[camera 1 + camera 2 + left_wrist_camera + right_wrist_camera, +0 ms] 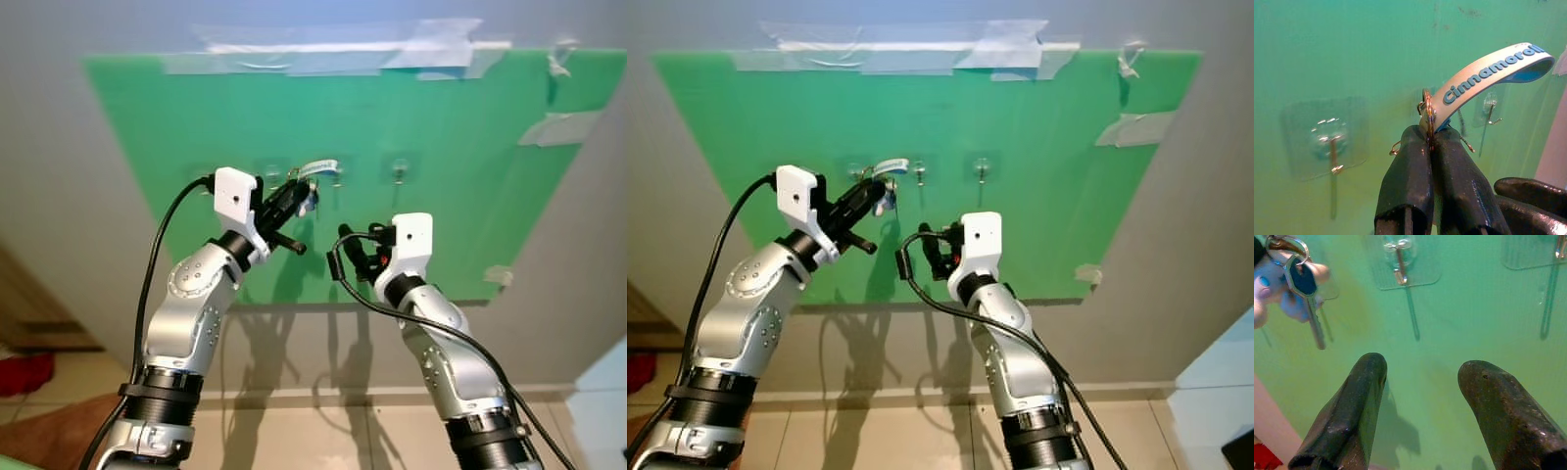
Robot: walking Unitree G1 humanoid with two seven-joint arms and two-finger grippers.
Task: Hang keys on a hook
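Your left pincer (1429,147) was raised against the green board (460,176) taped to the wall, its two black fingers pressed together on the metal ring of the keys (1426,115). Above the fingertips a pale strap (1488,73) lettered "Cinnamoroll" curved up and away from the ring. From your right wrist camera, a single key (1308,303) with a blue head hung down from the ring, with a soft white and pink charm (1273,289) just beside it.

The keys were held just in front of the board, near the row of clear adhesive hooks. One hook (1332,152) sat on the board to one side of the left pincer's tip; another hook (1490,110) showed on the far side, beyond the strap. Whether the ring touched any hook, you could not tell from these views.

Your right pincer (1422,377) was lifted lower than the left and a little to its right, pointing at the board with its fingers spread wide and nothing between them. Ahead of it sat a hook (1399,264) on its clear pad, with the hanging key off towards the left pincer's side.
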